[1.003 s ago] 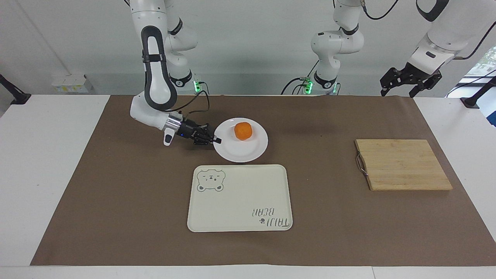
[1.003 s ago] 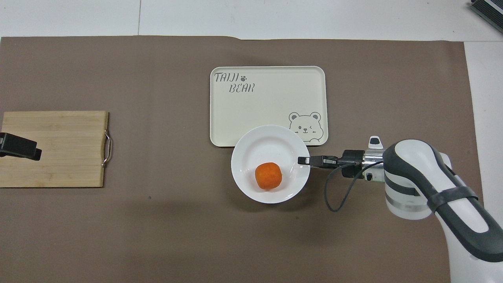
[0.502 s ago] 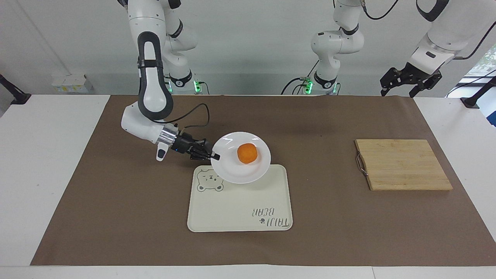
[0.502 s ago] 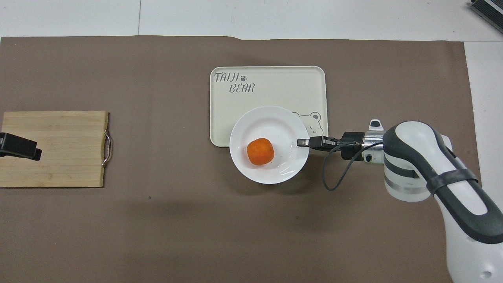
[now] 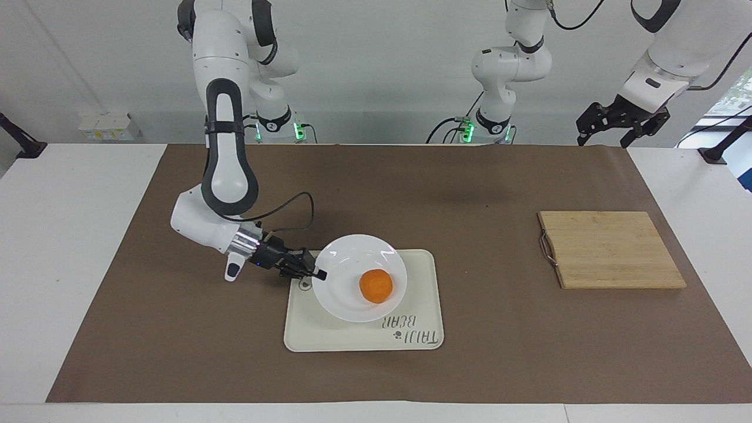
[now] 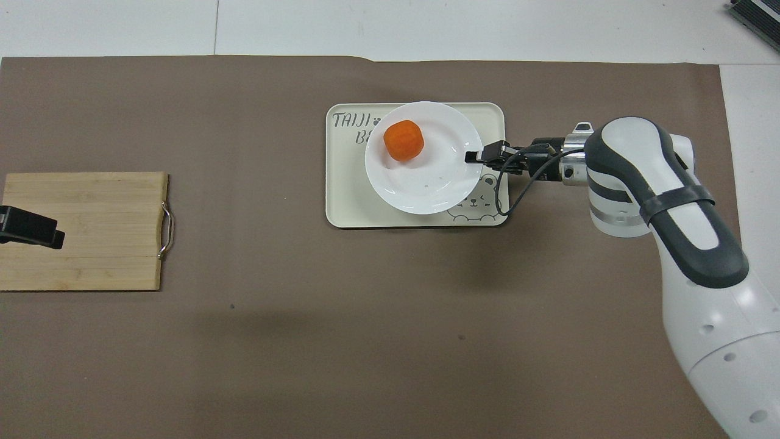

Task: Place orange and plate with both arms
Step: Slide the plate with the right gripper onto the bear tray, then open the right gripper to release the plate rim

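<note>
Now the right pincer, clamped on the white plate's rim, holds it with the orange over the bear tray; straight down remains. The left pincer waits apart, raised above the counter's corner.

Right arm is doing all the work here: it comes down from its base, elbow bent, forearm sloping low, wrist turned nearly level so the right claw points sideways toward the middle of the tabletop. Its fingertips are pinched tight on the rim of the plate, carrying it just above the surface. Left arm is parked, waiting up high at its own end, with the left claw hanging in the air, fingers spread wide.
</note>
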You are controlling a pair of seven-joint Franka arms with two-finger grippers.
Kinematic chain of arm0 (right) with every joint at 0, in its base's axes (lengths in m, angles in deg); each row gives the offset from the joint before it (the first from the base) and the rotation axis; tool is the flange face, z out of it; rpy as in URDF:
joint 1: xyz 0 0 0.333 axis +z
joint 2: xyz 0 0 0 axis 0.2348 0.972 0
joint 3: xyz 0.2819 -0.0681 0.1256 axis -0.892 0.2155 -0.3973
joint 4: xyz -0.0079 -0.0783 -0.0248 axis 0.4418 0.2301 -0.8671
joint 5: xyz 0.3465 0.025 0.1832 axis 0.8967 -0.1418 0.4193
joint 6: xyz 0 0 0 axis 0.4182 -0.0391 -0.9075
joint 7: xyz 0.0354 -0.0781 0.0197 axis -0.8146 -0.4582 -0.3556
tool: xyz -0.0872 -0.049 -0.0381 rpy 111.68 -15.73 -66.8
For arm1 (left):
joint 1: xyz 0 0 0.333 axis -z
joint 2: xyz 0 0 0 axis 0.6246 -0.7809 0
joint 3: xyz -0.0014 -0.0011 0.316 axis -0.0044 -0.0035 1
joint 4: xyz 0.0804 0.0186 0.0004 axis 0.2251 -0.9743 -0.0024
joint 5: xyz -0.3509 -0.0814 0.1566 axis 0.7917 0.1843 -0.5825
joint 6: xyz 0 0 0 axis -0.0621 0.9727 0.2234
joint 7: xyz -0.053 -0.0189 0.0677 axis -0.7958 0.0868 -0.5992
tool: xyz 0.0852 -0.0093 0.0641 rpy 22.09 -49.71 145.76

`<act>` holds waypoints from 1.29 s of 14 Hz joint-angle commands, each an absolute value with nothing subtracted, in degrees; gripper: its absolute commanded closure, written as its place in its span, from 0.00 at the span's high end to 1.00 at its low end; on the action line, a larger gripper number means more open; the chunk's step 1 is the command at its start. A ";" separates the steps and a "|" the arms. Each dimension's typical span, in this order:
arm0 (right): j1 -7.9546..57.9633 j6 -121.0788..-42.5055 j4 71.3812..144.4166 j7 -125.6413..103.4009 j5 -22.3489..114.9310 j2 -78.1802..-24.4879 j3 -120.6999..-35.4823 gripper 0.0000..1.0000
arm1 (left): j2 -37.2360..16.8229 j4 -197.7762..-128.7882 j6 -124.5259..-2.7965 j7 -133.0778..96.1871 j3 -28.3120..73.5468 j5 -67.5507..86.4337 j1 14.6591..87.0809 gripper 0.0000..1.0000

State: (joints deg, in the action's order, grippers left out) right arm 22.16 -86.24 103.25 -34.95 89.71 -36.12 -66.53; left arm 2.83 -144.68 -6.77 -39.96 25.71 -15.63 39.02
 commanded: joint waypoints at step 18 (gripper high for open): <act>23.77 -90.32 101.18 -37.67 89.53 -32.22 -67.46 0.00 | 2.31 -143.47 -5.61 -39.43 25.47 -16.31 38.65 1.00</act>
State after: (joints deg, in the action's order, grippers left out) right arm 23.70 -89.55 101.80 -37.03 89.71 -32.48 -66.96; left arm 2.83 -144.68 -6.77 -39.96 25.71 -15.63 39.02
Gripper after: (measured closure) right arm 0.952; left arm 0.000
